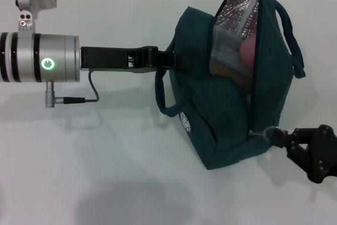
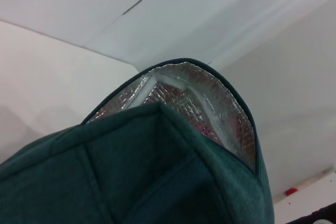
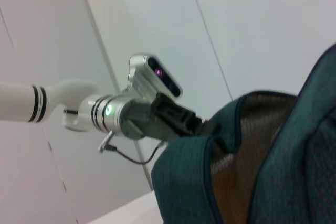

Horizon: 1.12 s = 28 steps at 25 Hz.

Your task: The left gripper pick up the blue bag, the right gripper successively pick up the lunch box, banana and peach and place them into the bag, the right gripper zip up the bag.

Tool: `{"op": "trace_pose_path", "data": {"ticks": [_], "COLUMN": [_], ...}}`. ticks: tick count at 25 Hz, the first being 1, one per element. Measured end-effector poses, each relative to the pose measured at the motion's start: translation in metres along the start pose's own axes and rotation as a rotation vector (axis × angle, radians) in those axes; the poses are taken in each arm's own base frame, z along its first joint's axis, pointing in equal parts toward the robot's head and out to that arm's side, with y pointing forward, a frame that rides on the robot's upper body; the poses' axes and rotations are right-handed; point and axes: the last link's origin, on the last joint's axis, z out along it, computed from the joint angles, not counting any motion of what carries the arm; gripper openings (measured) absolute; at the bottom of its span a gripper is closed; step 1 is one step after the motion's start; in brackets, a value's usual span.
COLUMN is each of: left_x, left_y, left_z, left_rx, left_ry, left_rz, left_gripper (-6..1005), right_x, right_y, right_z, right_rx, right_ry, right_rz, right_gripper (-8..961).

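Observation:
The blue bag point(image 1: 231, 125) stands on the white table with its mouth gaping and its silver foil lining point(image 1: 239, 11) showing. My left gripper point(image 1: 169, 59) reaches in from the left and is shut on the bag's near side by a handle; it also shows in the right wrist view point(image 3: 202, 127). Inside the bag, the clear lunch box point(image 1: 225, 51) shows dimly, with the pink peach point(image 1: 247, 51) beside it. The banana is hidden. At the bag's lower right corner, my right gripper point(image 1: 275, 136) is pinched on the zipper pull point(image 1: 256, 133). The bag fills most of the lower half of the left wrist view point(image 2: 131, 171).
The white table point(image 1: 105, 172) stretches to the left and front of the bag. A cable point(image 1: 84, 97) hangs below the left wrist. A white back wall rises behind the bag.

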Motion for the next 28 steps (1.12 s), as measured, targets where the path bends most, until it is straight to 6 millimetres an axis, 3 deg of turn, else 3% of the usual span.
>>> {"op": "trace_pose_path", "data": {"ticks": [7, 16, 28], "left_x": [-0.004, -0.011, -0.033], "left_y": [0.005, 0.004, 0.005], "left_z": [-0.001, -0.018, -0.022], "left_rx": [-0.049, -0.076, -0.132], "left_ry": [0.024, 0.177, 0.231], "left_rz": [0.107, 0.207, 0.314], "left_gripper": [131, 137, 679], "right_x": [-0.006, -0.01, -0.04], "right_y": [-0.001, -0.002, -0.01], "right_z": [0.003, 0.007, 0.016], "right_rx": [-0.007, -0.012, -0.003], "right_ry": [-0.029, -0.051, -0.219], "right_rz": [-0.009, -0.016, -0.055], "right_gripper": [16, 19, 23]}}
